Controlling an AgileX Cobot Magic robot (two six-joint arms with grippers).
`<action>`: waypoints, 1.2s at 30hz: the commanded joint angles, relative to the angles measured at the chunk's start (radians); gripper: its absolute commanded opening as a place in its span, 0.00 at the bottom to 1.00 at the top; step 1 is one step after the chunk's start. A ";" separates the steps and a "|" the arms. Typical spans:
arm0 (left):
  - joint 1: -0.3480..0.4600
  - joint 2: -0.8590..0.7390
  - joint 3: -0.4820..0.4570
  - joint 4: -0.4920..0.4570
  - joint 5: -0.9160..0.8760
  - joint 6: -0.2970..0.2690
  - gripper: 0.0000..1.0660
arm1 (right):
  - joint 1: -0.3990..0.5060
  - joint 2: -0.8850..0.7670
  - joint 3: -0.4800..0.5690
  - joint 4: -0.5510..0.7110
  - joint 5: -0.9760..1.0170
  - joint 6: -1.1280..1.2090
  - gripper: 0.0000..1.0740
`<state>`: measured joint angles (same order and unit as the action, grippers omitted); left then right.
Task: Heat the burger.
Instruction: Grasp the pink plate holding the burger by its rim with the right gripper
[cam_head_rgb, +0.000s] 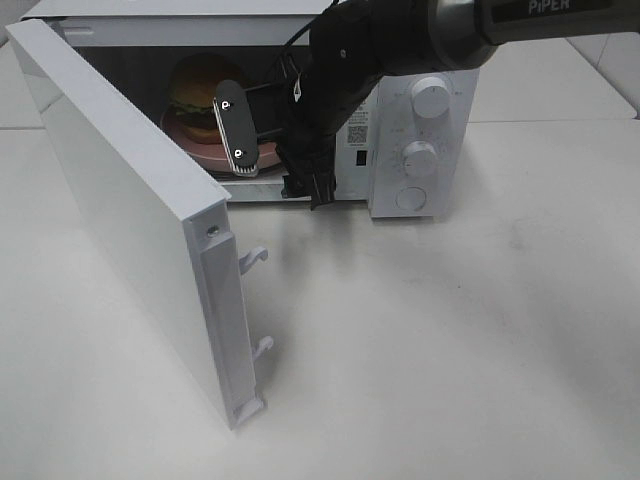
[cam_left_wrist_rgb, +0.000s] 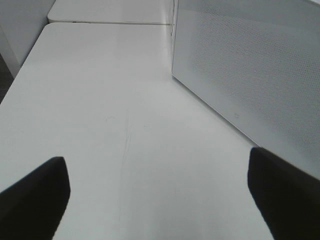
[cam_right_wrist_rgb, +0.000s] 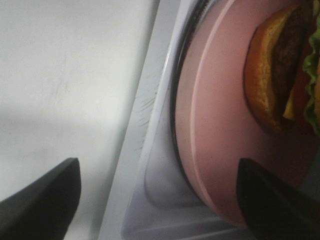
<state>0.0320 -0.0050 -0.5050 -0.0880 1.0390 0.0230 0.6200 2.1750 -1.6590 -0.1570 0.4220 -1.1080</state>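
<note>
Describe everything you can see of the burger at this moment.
The burger has a glossy golden-brown domed bun, a green lettuce frill, a dark patty and a yellow cheese edge. It sits upright on a pink plate inside the open microwave. The open right claw is near the plate's front edge, clear of the burger.

A white table (cam_head_rgb: 450, 350) with a matte top is seen filling most of the exterior view, and seams are visible near its far corners. Soft, blurred shadows are cast across it by diffuse light. In the left wrist view a second white table (cam_left_wrist_rgb: 110, 12) is set just beyond a narrow gap. A thin scratch (cam_left_wrist_rgb: 125, 145) is traced on the near top. A strip of dark floor (cam_left_wrist_rgb: 4, 82) is shown below a pale grey upright surface (cam_left_wrist_rgb: 20, 25).
</note>
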 joint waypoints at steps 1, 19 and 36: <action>0.005 -0.018 0.000 -0.007 -0.008 -0.005 0.83 | 0.004 0.017 -0.032 -0.021 0.017 0.009 0.75; 0.005 -0.018 0.000 -0.007 -0.008 -0.005 0.83 | 0.024 0.204 -0.292 -0.018 0.072 0.026 0.72; 0.005 -0.018 0.000 -0.007 -0.008 -0.005 0.83 | 0.023 0.258 -0.361 0.010 0.091 0.078 0.19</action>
<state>0.0320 -0.0050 -0.5050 -0.0880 1.0390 0.0230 0.6420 2.4260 -2.0100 -0.1500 0.5140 -1.0370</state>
